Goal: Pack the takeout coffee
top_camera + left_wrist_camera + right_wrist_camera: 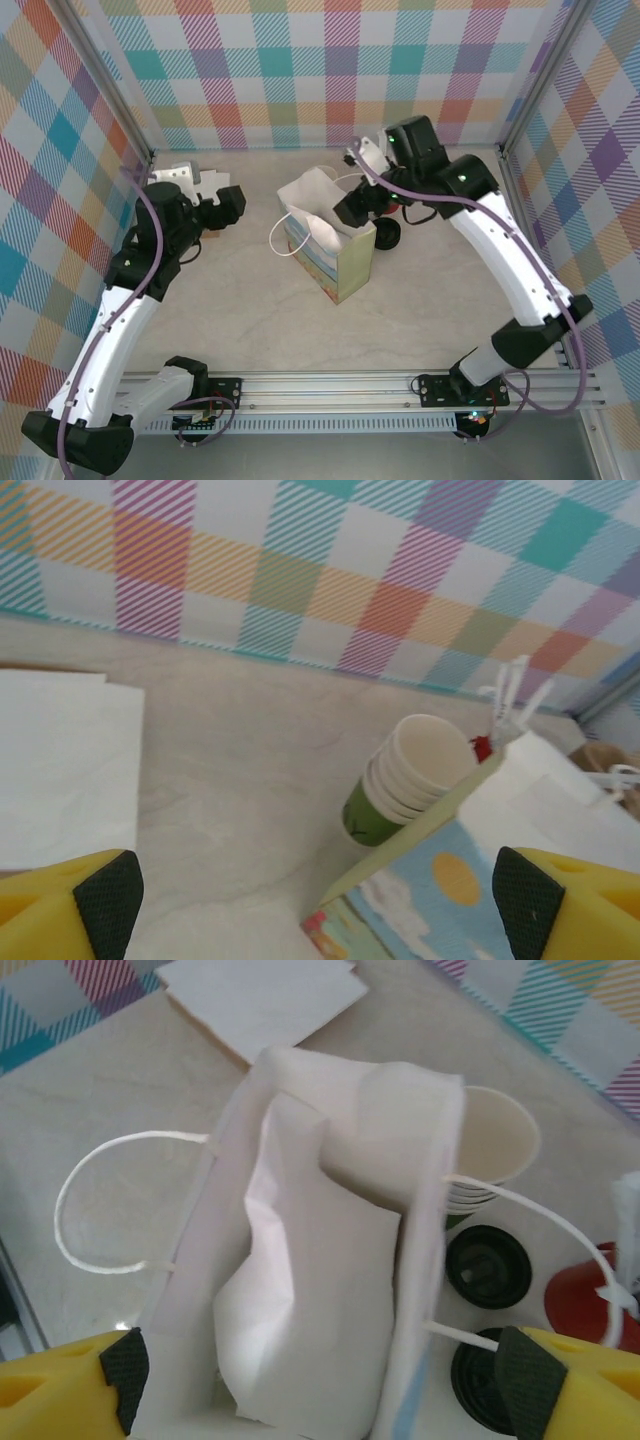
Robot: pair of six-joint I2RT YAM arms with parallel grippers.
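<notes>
White paper bag (225,1160) stands open under the right gripper (322,1368), whose fingers are spread wide and empty. Green-walled coffee cups (495,1140), stacked and unlidded, stand just beside the bag, with black lids (487,1265) next to them. The left gripper (320,895) is also wide and empty. The coffee looks packed; the next move calls for drawing both arms back.

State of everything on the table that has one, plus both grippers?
White paper bag with sky print: upright, mouth open.
Stack of pale green paper cups: nested, upright, unlidded.
Round black plastic lids: lying flat on the table, off the cups.
Red cup of white sticks: upright.
Left gripper: fingers open, empty.
Right gripper: fingers open, empty, above bag mouth.
</notes>
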